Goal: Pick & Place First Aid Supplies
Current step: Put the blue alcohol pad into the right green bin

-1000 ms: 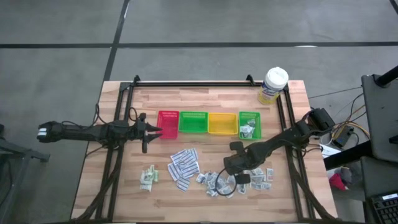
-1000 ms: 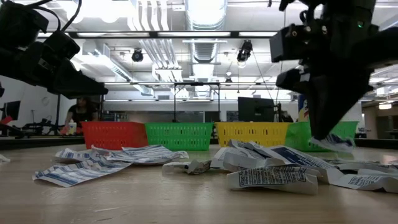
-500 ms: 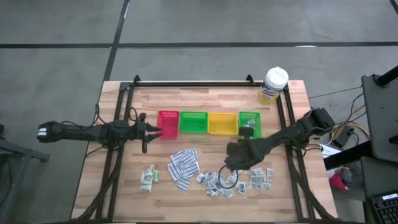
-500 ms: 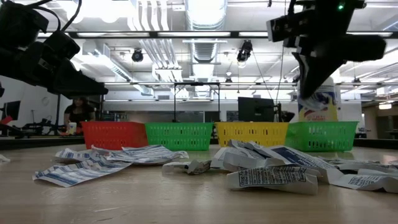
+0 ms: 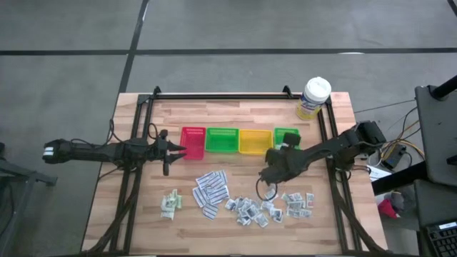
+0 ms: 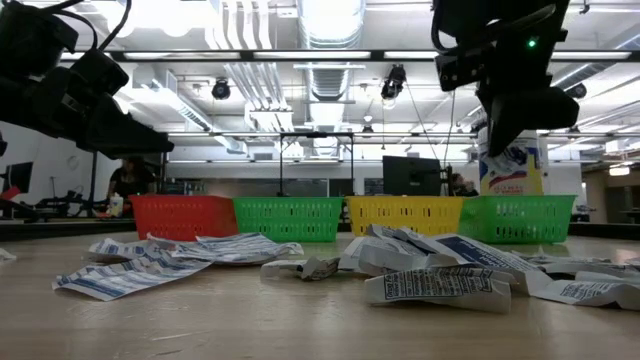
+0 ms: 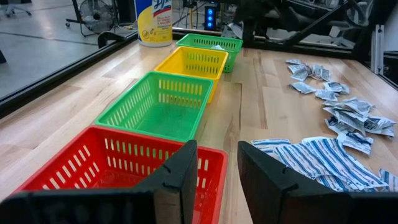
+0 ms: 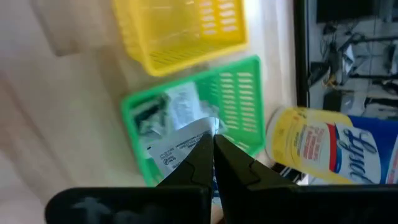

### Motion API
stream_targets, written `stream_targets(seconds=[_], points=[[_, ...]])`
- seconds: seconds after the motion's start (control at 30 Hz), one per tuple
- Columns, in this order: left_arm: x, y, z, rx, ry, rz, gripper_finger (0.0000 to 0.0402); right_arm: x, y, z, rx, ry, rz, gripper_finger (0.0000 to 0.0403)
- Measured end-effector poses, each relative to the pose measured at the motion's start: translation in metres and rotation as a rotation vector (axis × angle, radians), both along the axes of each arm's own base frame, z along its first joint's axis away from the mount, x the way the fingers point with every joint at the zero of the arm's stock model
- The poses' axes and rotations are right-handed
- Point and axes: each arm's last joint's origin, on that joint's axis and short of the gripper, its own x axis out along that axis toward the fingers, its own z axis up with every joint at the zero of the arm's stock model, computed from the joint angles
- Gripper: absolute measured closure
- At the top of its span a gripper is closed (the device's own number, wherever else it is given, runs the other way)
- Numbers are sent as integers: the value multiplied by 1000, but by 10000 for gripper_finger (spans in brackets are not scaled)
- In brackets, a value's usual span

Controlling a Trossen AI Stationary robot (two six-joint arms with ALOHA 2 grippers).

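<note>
The wooden desk (image 5: 235,218) carries a row of four trays across its middle: a red tray (image 5: 192,142), a green tray (image 5: 221,140), a yellow tray (image 5: 255,141), and a second green tray (image 5: 286,135) at the right end. A white-lidded tub with a yellow label (image 5: 313,98) stands at the far right corner, beyond that last tray.

The right arm reaches in from the right side, and the right gripper (image 5: 285,148) hangs above the right-end green tray. Its fingers are pinched together on a small white printed packet (image 8: 180,147), which dangles below them in the low view, raised clear of the desk. Other packets already lie inside that tray (image 8: 168,106).

The left arm waits at the left side of the desk, with the left gripper (image 5: 170,151) just beside the red tray. Its fingers (image 7: 180,174) stand apart with nothing between them.

The loose first aid supplies lie on the near half of the desk. A fan of long white striped strips (image 5: 210,190) sits near the middle. A scatter of small grey-white squares (image 5: 250,210) spreads to its right, and more small packets (image 5: 298,203) lie further right, though their print is too small to read from above. A little pile of pale green-white sachets (image 5: 170,203) lies apart, to the left.
</note>
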Motion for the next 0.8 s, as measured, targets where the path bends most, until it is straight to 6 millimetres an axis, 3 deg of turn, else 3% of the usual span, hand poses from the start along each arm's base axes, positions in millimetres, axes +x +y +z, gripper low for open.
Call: stream_targets(seconds=[0.13,0.47,0.8], points=[[0,0,0,0,0,0,289,-15,-18,9,12,-55,-57,395],[0,0,0,1,1,0,289,-53,-54,30,151,-401,-261,395],[0,0,0,1,2,0,289,-66,-82,11,336,-498,-463,394]])
